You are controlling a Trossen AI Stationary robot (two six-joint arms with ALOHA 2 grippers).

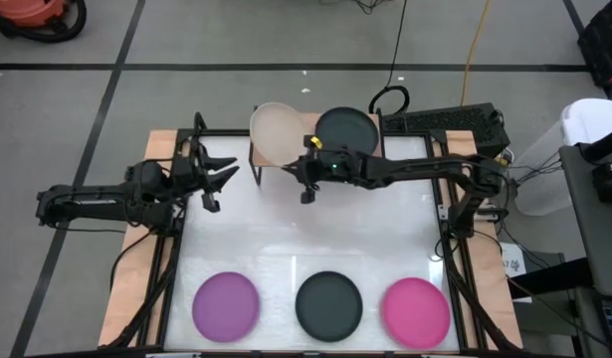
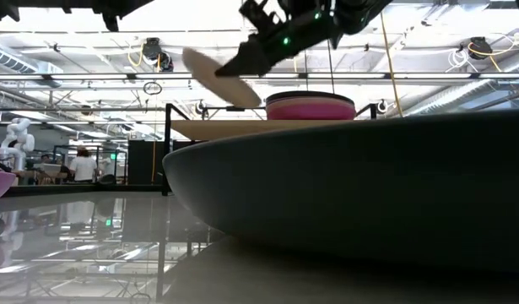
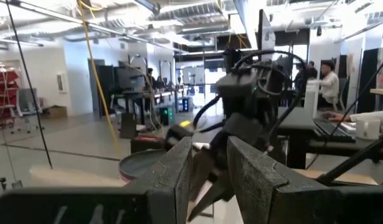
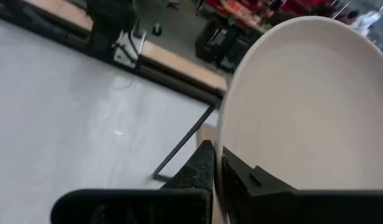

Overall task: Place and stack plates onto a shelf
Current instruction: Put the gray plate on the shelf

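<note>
My right gripper reaches in over the table's far middle and is shut on the beige plate. That plate hangs tilted above the left half of the shelf. On the shelf's right half sits a stack: a dark grey plate on top and a pink one beneath it. My left gripper waits open to the left of the shelf, touching nothing. A purple plate, a dark grey plate and a magenta plate lie flat along the near edge. My right gripper pinches the beige plate by its rim, on the side nearest the table's middle, with one finger on the upper face and one under it. The fingers come from the right and near side. The plate is lifted clear and tilted above the shelf top.
The near dark grey plate fills the low view's foreground. Black frame rails and wooden boards border the white tabletop. The middle of the table between shelf and near row is bare. People show in the room behind.
</note>
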